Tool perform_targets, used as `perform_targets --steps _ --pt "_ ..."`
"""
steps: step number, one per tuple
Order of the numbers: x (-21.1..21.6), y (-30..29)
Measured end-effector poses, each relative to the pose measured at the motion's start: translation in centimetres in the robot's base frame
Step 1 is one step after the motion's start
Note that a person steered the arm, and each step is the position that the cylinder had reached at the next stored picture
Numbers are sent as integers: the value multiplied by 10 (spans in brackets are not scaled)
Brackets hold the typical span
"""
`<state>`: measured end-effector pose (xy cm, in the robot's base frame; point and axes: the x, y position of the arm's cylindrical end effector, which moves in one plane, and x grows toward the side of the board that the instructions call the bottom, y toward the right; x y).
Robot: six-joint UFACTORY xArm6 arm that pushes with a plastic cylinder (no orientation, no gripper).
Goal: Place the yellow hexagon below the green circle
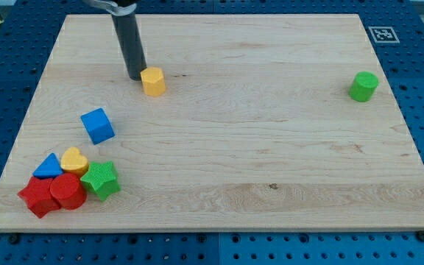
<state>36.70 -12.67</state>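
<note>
The yellow hexagon (153,81) sits on the wooden board at the upper left. The green circle (364,86) stands far off at the view's right, near the board's right edge. My tip (136,76) is at the end of the dark rod, just left of the yellow hexagon, touching or almost touching its left side.
A blue cube (97,125) lies below and left of the hexagon. A cluster sits at the bottom left: blue triangle (48,167), yellow heart (73,160), green star (100,180), red cylinder (67,191), red star-like block (38,196). A marker tag (381,33) is at the top right.
</note>
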Motion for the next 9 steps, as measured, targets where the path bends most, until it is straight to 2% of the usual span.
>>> perform_targets --steps 1,3,7,9 --pt "13 -5" --pt "34 37" --pt "38 137" --pt "48 138"
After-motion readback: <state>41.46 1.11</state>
